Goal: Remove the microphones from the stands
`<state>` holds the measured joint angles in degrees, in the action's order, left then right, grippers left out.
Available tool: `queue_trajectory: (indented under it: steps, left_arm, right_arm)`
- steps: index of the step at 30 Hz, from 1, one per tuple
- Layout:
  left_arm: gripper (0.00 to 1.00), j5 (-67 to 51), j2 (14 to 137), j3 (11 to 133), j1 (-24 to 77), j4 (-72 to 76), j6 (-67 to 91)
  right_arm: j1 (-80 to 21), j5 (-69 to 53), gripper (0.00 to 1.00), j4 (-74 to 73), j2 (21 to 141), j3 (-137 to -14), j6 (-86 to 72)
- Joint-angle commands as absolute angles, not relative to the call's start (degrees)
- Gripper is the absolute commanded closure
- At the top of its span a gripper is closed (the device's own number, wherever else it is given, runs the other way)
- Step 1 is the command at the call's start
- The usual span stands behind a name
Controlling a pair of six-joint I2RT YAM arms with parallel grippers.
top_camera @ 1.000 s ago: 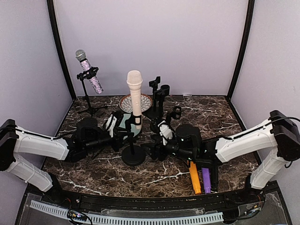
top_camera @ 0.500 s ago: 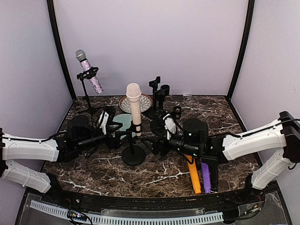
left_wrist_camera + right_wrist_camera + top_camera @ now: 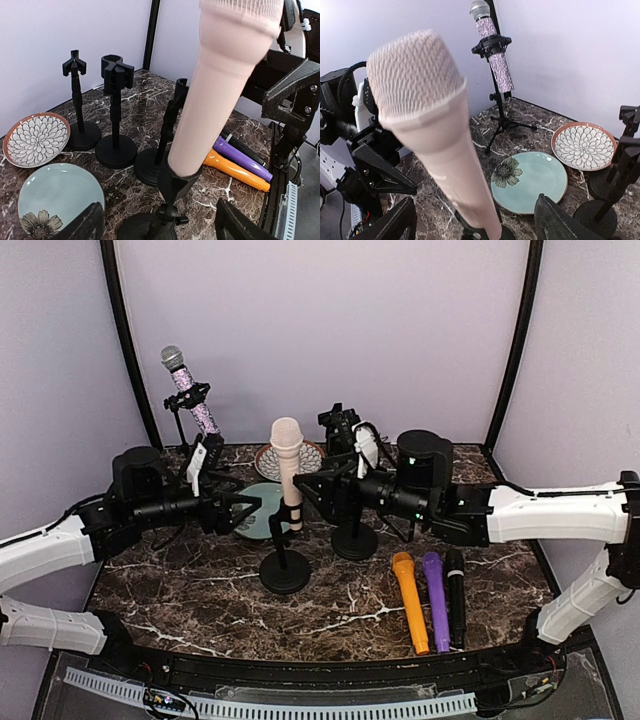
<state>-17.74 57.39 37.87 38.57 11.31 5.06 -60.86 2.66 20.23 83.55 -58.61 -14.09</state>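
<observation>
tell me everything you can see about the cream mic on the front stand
The cream microphone has a smooth, matte, plastic-looking body tapering downward and a pale mesh head on top. It stands nearly upright, its lower end gripped by the black clip of a round-based stand on the marble table. Only the clip touches it. The left hand and right hand flank it, both open.
</observation>
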Motion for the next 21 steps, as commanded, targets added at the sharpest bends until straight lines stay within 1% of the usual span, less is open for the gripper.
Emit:
queue_trajectory:
  steps: [1,5,11,17,21]
  left_arm:
    - [0.21,-29.10,56.15,46.63,34.59,-5.06,1.59]
    - [0.21,-32.89,59.22,49.51,32.29,-9.58,-3.78]
    - [0.22,-36.56,64.32,50.26,32.17,-7.33,-7.17]
    - [0.22,-38.38,68.78,50.23,32.20,-5.52,-9.87]
    - [0.21,-37.42,69.72,50.51,33.12,-5.74,-10.38]
  right_arm:
    - [-59.02,-2.31,0.17,15.41,84.10,-64.96,-14.04]
    - [-58.73,-6.45,0.16,15.34,86.38,-68.43,-10.91]
    - [-58.74,-9.14,0.16,16.01,88.42,-71.99,-7.93]
    - [-58.70,-7.95,0.15,16.23,90.75,-75.06,-7.58]
    - [-58.72,-6.57,0.16,15.60,92.40,-77.33,-6.86]
